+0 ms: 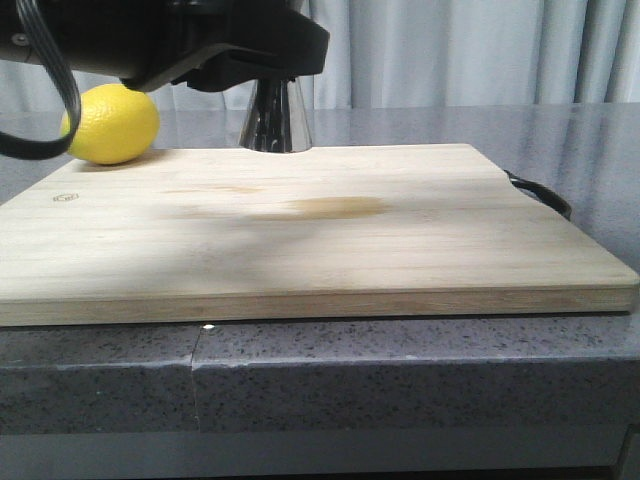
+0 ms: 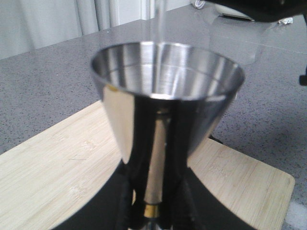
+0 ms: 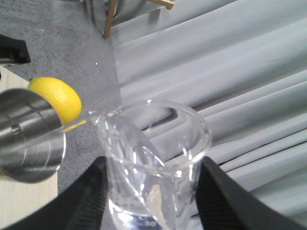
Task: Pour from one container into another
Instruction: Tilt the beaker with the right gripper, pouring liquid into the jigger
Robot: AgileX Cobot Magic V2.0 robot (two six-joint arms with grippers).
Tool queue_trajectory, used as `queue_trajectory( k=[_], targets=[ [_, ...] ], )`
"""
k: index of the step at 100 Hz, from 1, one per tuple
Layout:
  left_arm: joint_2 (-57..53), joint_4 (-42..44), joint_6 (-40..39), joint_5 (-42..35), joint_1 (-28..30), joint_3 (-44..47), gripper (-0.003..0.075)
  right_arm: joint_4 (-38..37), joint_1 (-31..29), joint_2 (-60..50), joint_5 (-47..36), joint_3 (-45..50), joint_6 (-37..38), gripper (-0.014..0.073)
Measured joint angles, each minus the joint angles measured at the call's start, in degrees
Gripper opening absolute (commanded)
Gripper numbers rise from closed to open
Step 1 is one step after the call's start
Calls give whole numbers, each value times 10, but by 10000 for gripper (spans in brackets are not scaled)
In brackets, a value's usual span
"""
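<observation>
The right gripper (image 3: 151, 201) clamps the tilted glass beaker (image 3: 153, 158), its lip over the steel jigger (image 2: 165, 120). The left gripper (image 2: 153, 211) seems closed on the jigger's waist, above the cutting board (image 1: 300, 230), near a lemon (image 1: 112, 123).

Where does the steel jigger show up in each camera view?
Front view: jigger at the board's far edge, only its lower cone visible under the arm.
Left wrist view: jigger fills the centre, held.
Right wrist view: its rim beside the beaker.
Shared landmark: cutting board.
</observation>
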Motion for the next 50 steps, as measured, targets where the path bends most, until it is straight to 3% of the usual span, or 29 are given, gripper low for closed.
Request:
queue_trajectory(
  k=[50],
  targets=[
    [0,0,0,0,0,0,-20,-47,0,0,11,0,-8,246]
  ],
)
